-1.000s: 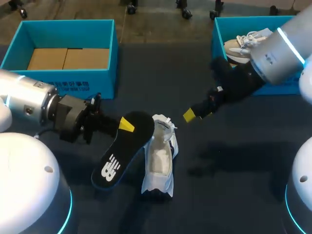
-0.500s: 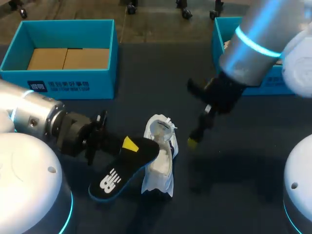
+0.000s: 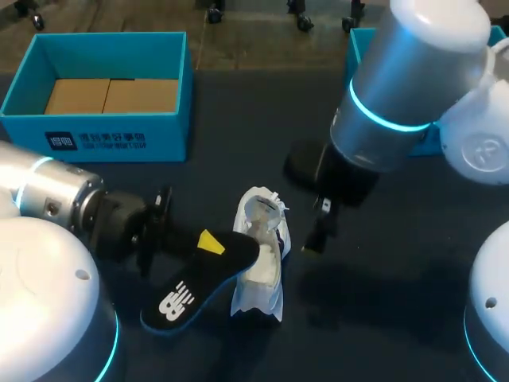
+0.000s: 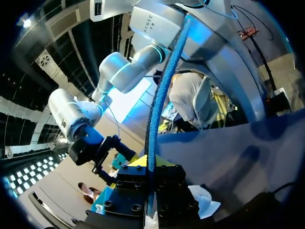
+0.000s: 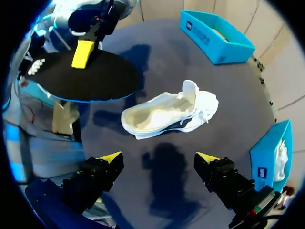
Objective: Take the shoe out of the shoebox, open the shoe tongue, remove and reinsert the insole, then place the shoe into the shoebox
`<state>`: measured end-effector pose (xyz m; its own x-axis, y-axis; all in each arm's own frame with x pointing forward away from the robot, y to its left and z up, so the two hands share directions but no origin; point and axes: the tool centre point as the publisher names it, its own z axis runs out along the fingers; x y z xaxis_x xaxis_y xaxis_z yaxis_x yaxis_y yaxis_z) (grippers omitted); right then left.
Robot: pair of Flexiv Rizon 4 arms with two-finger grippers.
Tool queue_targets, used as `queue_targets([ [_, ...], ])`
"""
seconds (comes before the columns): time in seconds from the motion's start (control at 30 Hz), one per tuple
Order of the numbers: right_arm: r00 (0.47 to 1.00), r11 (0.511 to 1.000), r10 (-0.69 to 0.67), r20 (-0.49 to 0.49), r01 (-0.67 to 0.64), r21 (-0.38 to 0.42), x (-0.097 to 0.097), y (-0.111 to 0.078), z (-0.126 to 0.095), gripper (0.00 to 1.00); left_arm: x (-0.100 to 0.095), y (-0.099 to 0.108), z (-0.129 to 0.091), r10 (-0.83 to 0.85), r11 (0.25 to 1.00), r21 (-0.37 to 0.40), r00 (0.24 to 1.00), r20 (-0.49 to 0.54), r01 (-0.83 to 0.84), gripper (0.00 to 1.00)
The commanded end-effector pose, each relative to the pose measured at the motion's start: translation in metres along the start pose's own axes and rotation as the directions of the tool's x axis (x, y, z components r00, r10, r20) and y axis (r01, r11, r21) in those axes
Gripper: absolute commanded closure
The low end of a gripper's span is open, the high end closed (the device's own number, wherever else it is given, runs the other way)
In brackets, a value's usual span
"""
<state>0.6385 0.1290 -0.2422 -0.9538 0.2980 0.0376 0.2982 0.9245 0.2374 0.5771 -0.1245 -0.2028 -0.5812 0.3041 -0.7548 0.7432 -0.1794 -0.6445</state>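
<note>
**Head and wrist views, one moment.** Your left arm enters from the left. The left fingers (image 3: 210,241) are pressed onto the insole (image 3: 199,274), pinching it near its broader end. The insole is black with a blue edge. In the head view its forward end overlaps the side of the white sneaker (image 3: 261,256), and you cannot tell whether the two touch. In the right wrist view the insole hangs off the counter (image 3: 398,239) beside the sneaker, with a shadow beneath it. In the left wrist view you see the insole edge-on, a thin blue line rising from between the two finger blocks.

The white sneaker lies on the counter between your two arms, outside both boxes. Its opening is exposed and shows a pale interior.

Your right arm enters from the right and stands over the counter just beside the sneaker. The right fingers (image 3: 308,248) point down and hold nothing. In the right wrist view their two yellow tips stand wide apart, with the sneaker ahead of them.

The teal shoebox (image 3: 111,131) with a cardboard insert sits at the far left of the counter, well apart from the sneaker. The second teal shoebox (image 5: 264,160) sits at the far right and holds another pale shoe (image 5: 282,155).
</note>
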Motion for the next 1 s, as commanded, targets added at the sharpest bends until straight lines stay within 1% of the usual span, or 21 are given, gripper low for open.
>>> queue_targets([
  [0.03, 0.999, 0.998, -0.054, 0.002, 0.054, -0.038, 0.004, 0.001, 0.039, 0.00, 0.019, 0.004, 0.009, 0.002, 1.000, 0.005, 1.000, 0.030, -0.002, 1.00],
  [0.1, 0.995, 0.994, -0.088, 0.043, 0.091, -0.067, 0.007, 0.002, 0.049, 0.00, 0.025, 0.004, 0.012, -0.009, 1.000, 0.014, 0.999, 0.044, 0.009, 1.00],
  [0.13, 0.987, 0.986, -0.116, 0.114, 0.128, -0.104, 0.011, 0.002, 0.056, 0.00, 0.030, 0.004, 0.014, -0.051, 0.998, 0.025, 0.997, 0.059, 0.050, 1.00],
  [0.17, 0.982, 0.980, -0.105, 0.154, 0.128, -0.151, 0.014, 0.000, 0.062, 0.00, 0.030, 0.004, 0.014, -0.051, 0.998, 0.025, 0.997, 0.059, 0.050, 1.00],
  [0.2, 0.983, 0.972, -0.083, 0.162, 0.116, -0.205, 0.015, -0.001, 0.069, 0.00, 0.030, 0.004, 0.014, -0.051, 0.998, 0.025, 0.997, 0.059, 0.050, 1.00],
  [0.57, 0.983, 0.972, -0.083, 0.162, 0.116, -0.205, 0.015, -0.001, 0.069, 0.00, 0.030, 0.004, 0.014, -0.051, 0.998, 0.025, 0.997, 0.059, 0.050, 1.00],
  [0.6, 0.985, 0.977, -0.085, 0.150, 0.112, -0.182, 0.014, 0.000, 0.070, 0.00, 0.030, 0.008, 0.016, -0.041, 0.999, 0.038, 0.997, 0.060, 0.039, 1.00],
  [0.63, 0.985, 0.977, -0.090, 0.146, 0.116, -0.181, 0.014, 0.000, 0.073, 0.00, 0.031, 0.013, 0.019, -0.039, 0.999, 0.031, 0.996, 0.074, 0.037, 1.00],
  [0.77, 0.991, 0.975, -0.079, 0.109, 0.099, -0.197, 0.014, -0.004, 0.087, 0.00, 0.037, 0.027, 0.024, -0.046, 0.999, 0.029, 0.996, 0.083, 0.044, 1.00],
  [0.93, 0.991, 0.970, -0.084, 0.101, 0.104, -0.218, 0.013, -0.007, 0.095, 0.00, 0.040, 0.037, 0.027, -0.064, 0.997, 0.037, 0.993, 0.097, 0.060, 1.00],
  [1.0, 0.992, 0.973, -0.084, 0.092, 0.102, -0.209, 0.012, -0.006, 0.097, 0.00, 0.040, 0.039, 0.029, -0.070, 0.997, 0.040, 0.993, 0.097, 0.067, 1.00],
])
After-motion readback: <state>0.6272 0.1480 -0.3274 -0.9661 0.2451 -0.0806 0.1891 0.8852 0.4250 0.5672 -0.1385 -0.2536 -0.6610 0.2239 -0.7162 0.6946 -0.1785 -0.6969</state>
